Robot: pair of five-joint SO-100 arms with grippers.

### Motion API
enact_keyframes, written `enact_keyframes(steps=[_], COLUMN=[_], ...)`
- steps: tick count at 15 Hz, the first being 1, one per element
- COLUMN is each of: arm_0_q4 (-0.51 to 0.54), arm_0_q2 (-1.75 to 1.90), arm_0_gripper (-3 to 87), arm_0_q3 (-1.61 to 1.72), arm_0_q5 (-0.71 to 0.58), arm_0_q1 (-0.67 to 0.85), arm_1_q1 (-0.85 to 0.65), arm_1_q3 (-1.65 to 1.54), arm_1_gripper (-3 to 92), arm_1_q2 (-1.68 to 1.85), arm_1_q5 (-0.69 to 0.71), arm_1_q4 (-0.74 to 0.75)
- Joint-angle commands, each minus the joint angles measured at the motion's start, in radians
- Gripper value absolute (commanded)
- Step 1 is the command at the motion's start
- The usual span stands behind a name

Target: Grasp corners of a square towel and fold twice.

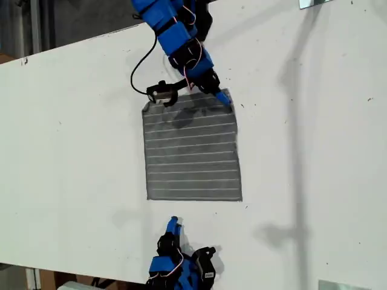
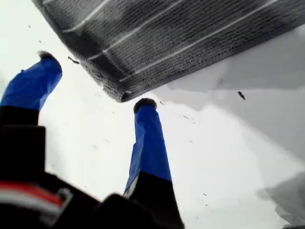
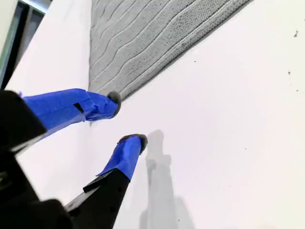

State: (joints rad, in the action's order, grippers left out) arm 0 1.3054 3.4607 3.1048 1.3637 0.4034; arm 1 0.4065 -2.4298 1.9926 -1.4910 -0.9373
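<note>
The dark grey striped towel [image 1: 192, 154] lies flat and unfolded on the white table [image 1: 72, 151]. My first gripper [image 1: 222, 96] comes in from the far side and stands open at the towel's far corner on the exterior view's right. In the first wrist view that rounded corner [image 2: 121, 94] sits just past and between the blue fingertips [image 2: 145, 105] of the open first gripper [image 2: 95, 83]. My second gripper [image 1: 173, 222] is open too, on the near side, a little short of the towel's near edge. The second wrist view shows the second gripper [image 3: 126, 118] empty beside a towel corner [image 3: 93, 88].
A black cable [image 1: 138, 75] loops from the first arm over the table near the towel's far corner on the exterior view's left. The table's far edge [image 1: 78, 42] runs diagonally across the exterior view's upper left. Small metal plates show at the exterior view's top right [image 1: 314, 3] and bottom right [image 1: 341, 285].
</note>
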Motion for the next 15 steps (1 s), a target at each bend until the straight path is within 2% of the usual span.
enact_keyframes(steps=[1,4,6,7,8,9,13,15], arm_0_q4=[-0.023,-0.021,-0.021,-0.021,-0.021,-0.023,-0.064,-0.144], arm_0_q2=[0.008,0.008,0.008,0.008,0.008,0.008,-0.049,-0.318], arm_0_gripper=[13.5,13.7,13.7,13.7,13.7,13.7,13.0,11.7], arm_0_q3=[0.006,0.008,0.008,0.008,0.008,0.008,-0.043,-0.219], arm_0_q5=[0.017,0.025,0.023,0.021,0.02,0.015,0.048,0.083], arm_0_q1=[-0.009,-0.012,-0.012,-0.012,-0.015,-0.021,-0.13,-0.227], arm_1_q1=[0.055,0.055,0.032,0.02,0.009,0.005,0.002,-0.008], arm_1_q3=[0.006,0.011,0.055,0.089,0.115,0.143,0.202,0.202], arm_1_gripper=[34.0,34.0,29.6,21.8,5.0,-0.1,-0.1,-0.1], arm_1_q2=[-0.069,-0.207,-0.264,-0.287,-0.316,-0.347,-0.383,-0.385], arm_1_q5=[-0.035,-0.04,-0.014,0.005,0.012,0.026,0.038,0.043], arm_1_q4=[0.101,0.255,0.276,0.268,0.261,0.252,0.212,0.201])
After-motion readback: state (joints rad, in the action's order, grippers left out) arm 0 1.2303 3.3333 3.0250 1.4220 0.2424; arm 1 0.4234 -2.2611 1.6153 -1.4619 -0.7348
